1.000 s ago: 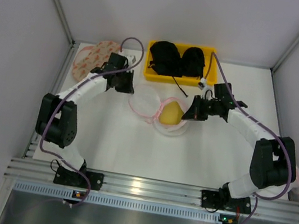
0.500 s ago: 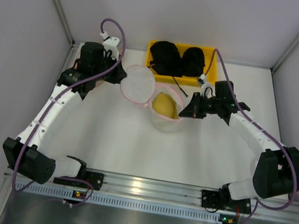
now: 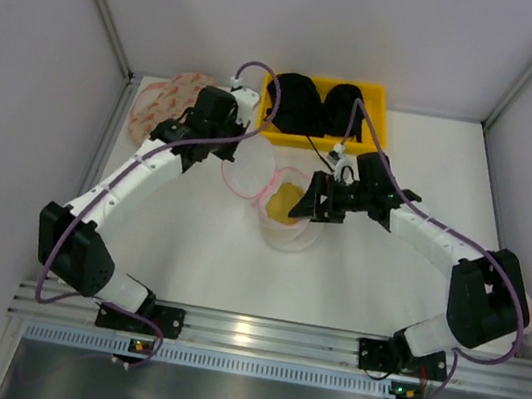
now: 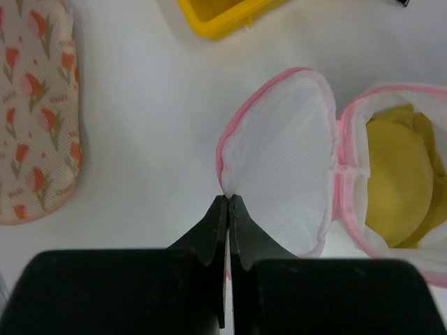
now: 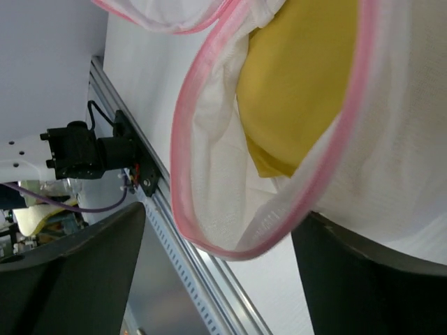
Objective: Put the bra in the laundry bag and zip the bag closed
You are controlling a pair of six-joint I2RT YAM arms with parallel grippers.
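The laundry bag (image 3: 288, 235) stands unzipped at mid-table, its round lid flap (image 4: 279, 150) folded out to the left. The mustard-yellow bra (image 3: 284, 202) sits inside it, also seen in the wrist views (image 4: 398, 178) (image 5: 300, 77). My left gripper (image 3: 235, 157) (image 4: 229, 199) is shut on the pink rim of the lid flap. My right gripper (image 3: 308, 201) (image 5: 216, 279) is at the bag's right side with its fingers wide apart. The bag's pink rim (image 5: 230, 250) hangs loose between them.
A yellow bin (image 3: 376, 126) with black bras (image 3: 301, 104) stands right behind the bag. A larger floral pouch (image 3: 165, 103) (image 4: 35, 105) lies at the back left. The metal rail (image 5: 174, 230) runs along the near edge.
My right gripper has opened and let go of the bag's rim. The bag has sunk and shifted slightly toward the front. My left arm has swung its elbow in, still gripping the lid flap.
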